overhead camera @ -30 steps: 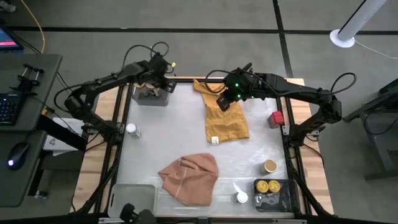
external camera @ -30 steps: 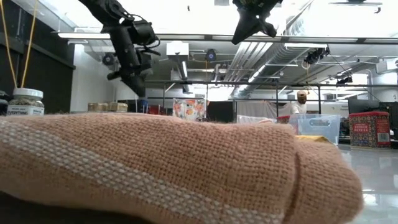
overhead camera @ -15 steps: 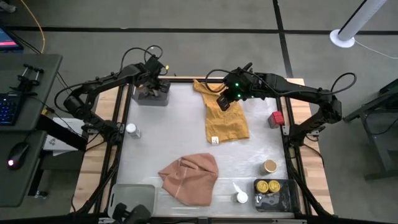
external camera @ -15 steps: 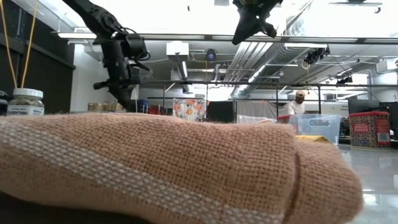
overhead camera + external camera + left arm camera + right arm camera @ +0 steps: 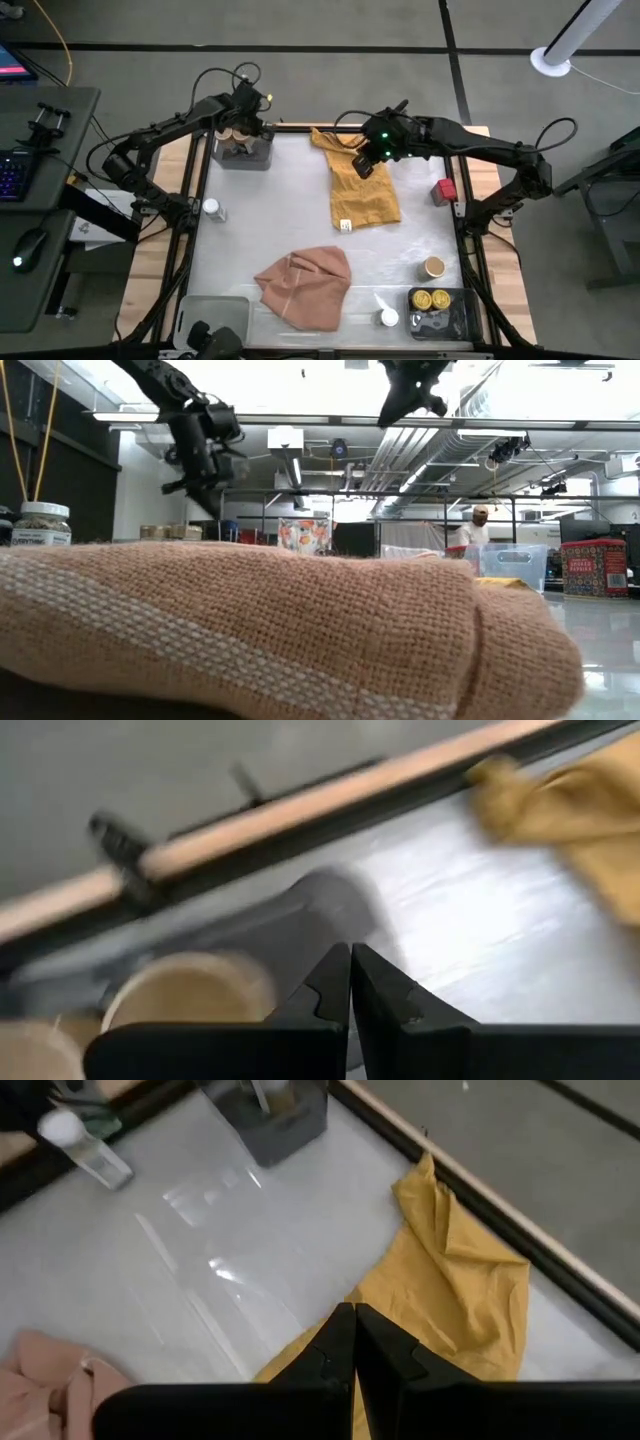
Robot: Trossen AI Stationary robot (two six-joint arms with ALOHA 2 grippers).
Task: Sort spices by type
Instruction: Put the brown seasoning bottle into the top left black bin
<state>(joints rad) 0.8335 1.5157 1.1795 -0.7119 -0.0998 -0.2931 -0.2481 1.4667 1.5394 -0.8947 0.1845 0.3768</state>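
Two tan-lidded jars (image 5: 190, 990) sit in the grey tray (image 5: 243, 155) at the far left corner of the bench (image 5: 290, 215); in the left wrist view one lid lies just beside and below the left gripper (image 5: 350, 990), whose jaws are pressed together on nothing. Seen from above, that left gripper (image 5: 245, 125) hangs over the tray. A third tan-lidded jar (image 5: 434, 267) stands alone near the right edge, well apart from either gripper. Close to it, the two yellow-lidded jars (image 5: 430, 299) rest side by side in the black tray (image 5: 450, 322) at the near right corner, with a white-lidded jar (image 5: 389, 318) just left of that tray. The other white-lidded jar (image 5: 211, 209) stands at the left edge. A red tin (image 5: 444, 190) sits at the right edge, beside the mustard cloth (image 5: 364, 190).

The right gripper (image 5: 360, 165) hovers over the mustard cloth, its jaws together and empty, as the right wrist view (image 5: 353, 1342) shows. A pink cloth (image 5: 305, 285) lies crumpled near the front middle.
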